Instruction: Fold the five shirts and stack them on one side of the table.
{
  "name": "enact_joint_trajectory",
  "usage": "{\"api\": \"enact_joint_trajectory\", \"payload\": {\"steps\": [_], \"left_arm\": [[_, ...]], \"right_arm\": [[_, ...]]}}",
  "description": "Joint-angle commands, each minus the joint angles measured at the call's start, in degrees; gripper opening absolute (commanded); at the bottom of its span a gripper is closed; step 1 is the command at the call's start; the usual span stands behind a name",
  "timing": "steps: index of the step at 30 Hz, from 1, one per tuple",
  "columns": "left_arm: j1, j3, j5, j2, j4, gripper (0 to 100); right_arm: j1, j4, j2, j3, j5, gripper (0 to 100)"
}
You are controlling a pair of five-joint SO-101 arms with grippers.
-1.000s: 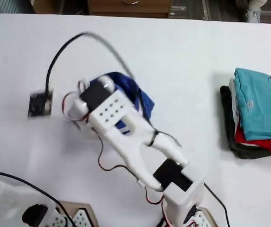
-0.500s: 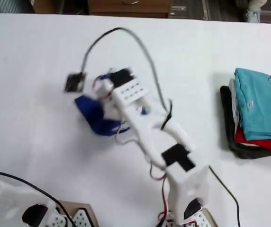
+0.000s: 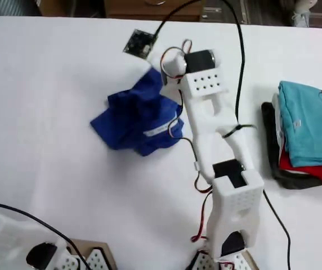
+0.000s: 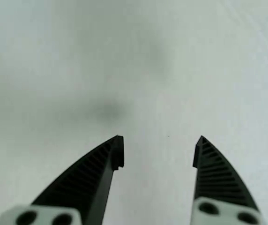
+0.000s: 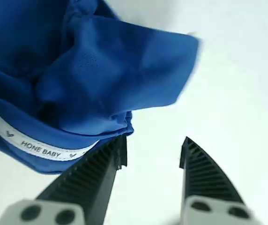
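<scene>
A crumpled blue shirt [image 3: 135, 115] lies in a heap near the table's middle, its white neck label [image 5: 40, 147] showing. My right arm [image 3: 217, 129] stretches from the near edge toward the far side, just right of the heap. In the right wrist view my right gripper [image 5: 152, 152] is open over bare table, the blue shirt [image 5: 87, 75] lying against one finger [image 5: 96, 178] and nothing between the two. A stack of folded shirts [image 3: 310, 132], teal on top, sits at the table's right edge. My left gripper [image 4: 160, 150] is open above bare white tabletop.
The left arm's base [image 3: 14, 242] sits at the near left corner. Black cable [image 3: 240, 67] loops over the right arm, whose wrist camera [image 3: 140, 41] sticks out toward the far edge. Wooden furniture [image 3: 150, 8] stands beyond the table's far edge.
My right arm swung from the left toward the far right, pulling the blue shirt along. The shirt now lies loose left of the arm, more spread out.
</scene>
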Motion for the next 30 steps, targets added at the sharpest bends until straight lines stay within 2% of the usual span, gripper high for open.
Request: {"api": "enact_joint_trajectory", "payload": {"steps": [1,4,12,17,23,27,30], "left_arm": [[1.14,-2.33,0.26,-0.26,-0.26,26],[1.14,-2.33,0.26,-0.26,-0.26,26],[0.88,-2.33,0.26,-0.18,-0.53,26],[0.79,-2.33,0.26,-0.26,-0.35,26],[0.79,-2.33,0.26,-0.26,-0.26,26],[0.79,-2.33,0.26,-0.26,-0.26,26],[0.79,-2.33,0.26,-0.26,-0.26,26]], "right_arm": [[0.31,3.91,-0.48,-8.97,-3.78,25.9],[-2.24,8.48,-0.04,-10.64,-5.63,31.7],[-18.15,8.4,0.13,0.7,-5.54,31.7],[-24.75,7.25,0.13,8.18,-5.54,31.8],[-25.89,1.98,0.13,18.2,-5.27,31.8],[-25.8,-1.63,0.13,24.09,0.18,31.8],[-24.92,-4.35,0.13,26.29,0.7,31.8]]}}
